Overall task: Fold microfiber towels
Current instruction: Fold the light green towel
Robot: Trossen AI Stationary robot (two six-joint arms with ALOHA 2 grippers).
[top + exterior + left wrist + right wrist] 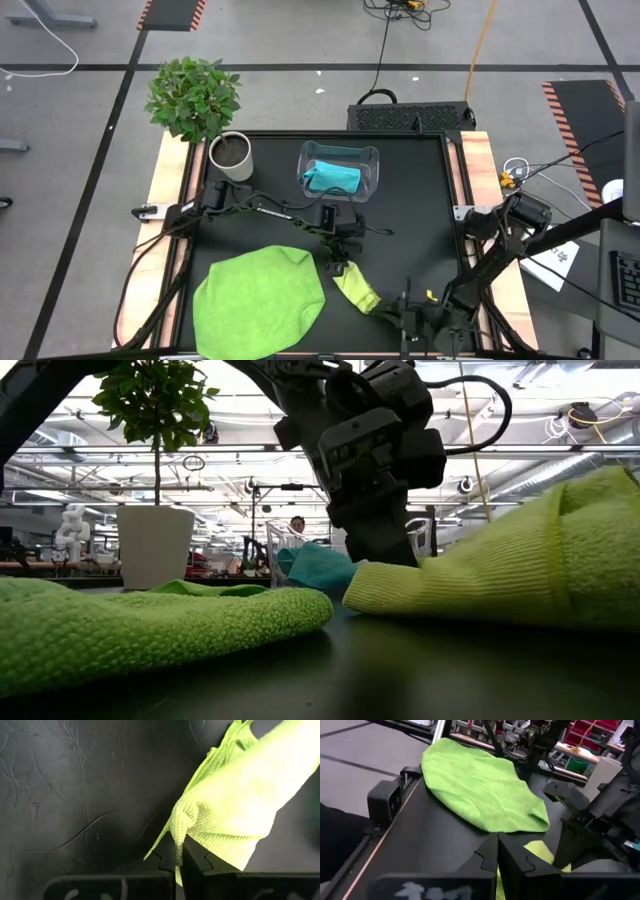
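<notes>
A pale yellow-green microfiber towel (358,290) stretches as a narrow band between my two grippers at the table's near middle. My left gripper (338,266) is shut on its far end, my right gripper (398,306) on its near end. A bright green towel (260,300) lies spread and rumpled on the black table at the near left. A turquoise towel (333,178) sits bunched inside the clear plastic bin (372,160) at the far middle. My left gripper pinches a bunched end of the pale towel (186,822) between its two fingers, coming slanting down from the far side. Several gathered layers show there. That end sits low at the table (385,592), and the cloth rises away toward my right gripper. My right gripper is shut on the pale towel's other end (539,853), its fingers nearly level. The fingers hide the exact place of contact; a sliver of cloth (498,879) shows between them. This end is raised off the table (570,540).
A white pot (231,156) with a leafy plant stands at the far left corner. The bright green towel fills the near left. Bare black table lies at the right, between the bin and my right arm.
</notes>
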